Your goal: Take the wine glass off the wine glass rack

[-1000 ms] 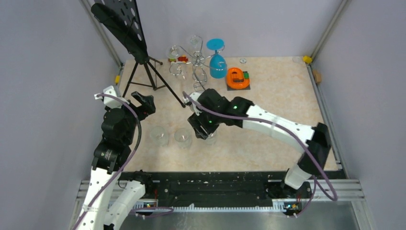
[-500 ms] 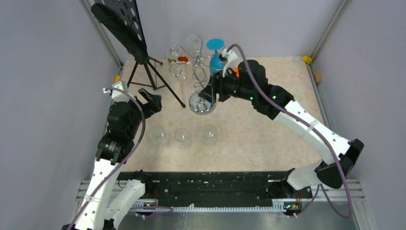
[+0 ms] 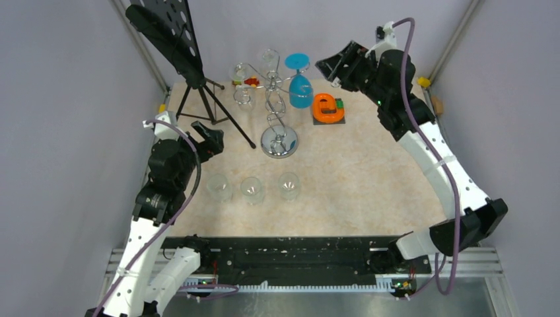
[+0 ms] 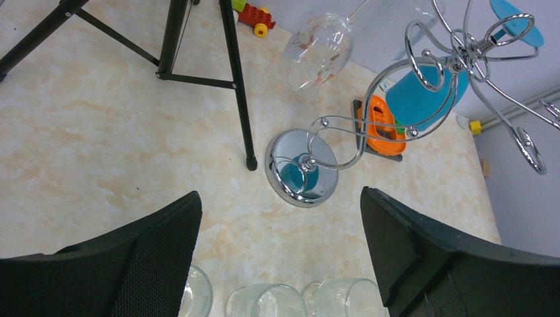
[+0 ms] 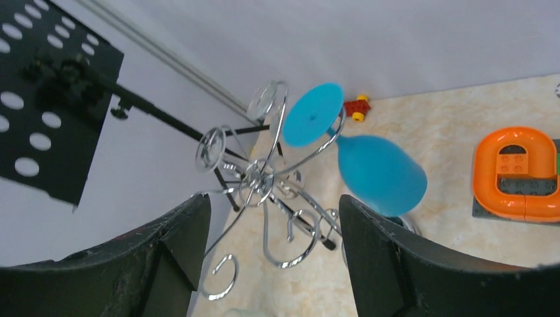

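The shiny chrome wire rack with a round mirrored base and curled hook arms (image 3: 278, 113) stands near the back of the marbled beige desk (image 3: 370, 172); a blue wine glass (image 5: 380, 172) hangs upside down from one of its hooks, foot caught in the curl and bowl pointing down, and a clear wine glass (image 4: 319, 49) hangs from another arm on the far side of the stem. The right gripper (image 5: 274, 218) is raised near the back wall, apart from the rack and facing it, with the blue glass framed between its fingers (image 5: 409, 264); those fingers are spread wide and hold nothing. The left gripper (image 4: 280, 218) hovers high by the foot of the black tripod music stand (image 3: 168, 36), likewise wide apart and empty, with three clear tumblers (image 3: 251, 189) on the desk beneath it. The step in hand looks like the approach, the grasp not yet made; the blue glass seems the likelier target, though that is a judgement. The next move calls for bringing the right fingers in around the bowl or stem, pinching gently, then sliding the foot out along the open end of the hook without dragging the light rack over.
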Robot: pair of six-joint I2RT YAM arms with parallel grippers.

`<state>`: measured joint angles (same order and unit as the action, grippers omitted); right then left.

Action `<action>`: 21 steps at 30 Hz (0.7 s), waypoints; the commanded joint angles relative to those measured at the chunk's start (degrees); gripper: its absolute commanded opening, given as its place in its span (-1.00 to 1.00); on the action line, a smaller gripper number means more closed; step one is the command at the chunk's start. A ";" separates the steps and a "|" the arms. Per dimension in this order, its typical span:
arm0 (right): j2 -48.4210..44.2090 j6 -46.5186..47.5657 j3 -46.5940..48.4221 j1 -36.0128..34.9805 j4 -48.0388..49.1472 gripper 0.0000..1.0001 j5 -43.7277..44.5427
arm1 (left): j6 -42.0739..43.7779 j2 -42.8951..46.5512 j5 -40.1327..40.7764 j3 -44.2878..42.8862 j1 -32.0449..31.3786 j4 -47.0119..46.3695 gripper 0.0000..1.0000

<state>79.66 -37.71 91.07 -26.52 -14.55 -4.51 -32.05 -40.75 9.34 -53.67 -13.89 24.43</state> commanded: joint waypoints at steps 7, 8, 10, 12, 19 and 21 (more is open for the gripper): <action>13.69 -14.97 8.14 8.71 11.33 -0.05 -13.37 | -0.47 0.07 -1.32 -0.85 0.35 -2.63 0.86; 14.69 -15.82 8.75 8.74 11.97 -0.13 -14.44 | -0.39 0.22 -1.08 -0.78 0.35 -2.56 0.86; 16.73 -17.34 9.84 8.74 13.47 -0.20 -16.16 | -0.29 0.51 -0.71 -0.57 0.35 -2.54 0.86; 17.68 -17.97 10.22 8.69 14.00 -0.21 -16.36 | -0.27 0.67 -0.69 -0.56 0.35 -2.46 0.86; 23.74 -17.43 17.22 8.74 11.83 -0.11 -16.51 | -0.53 0.76 -1.14 -0.22 0.35 -2.67 0.86; 25.86 -17.52 19.69 8.71 10.58 -0.12 -16.98 | -0.55 0.69 -1.34 -0.13 0.36 -2.72 0.86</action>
<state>102.67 -54.57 104.27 -17.82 -5.21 -19.70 -32.12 -40.60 8.38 -53.67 -13.85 24.36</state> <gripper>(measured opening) 0.443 0.928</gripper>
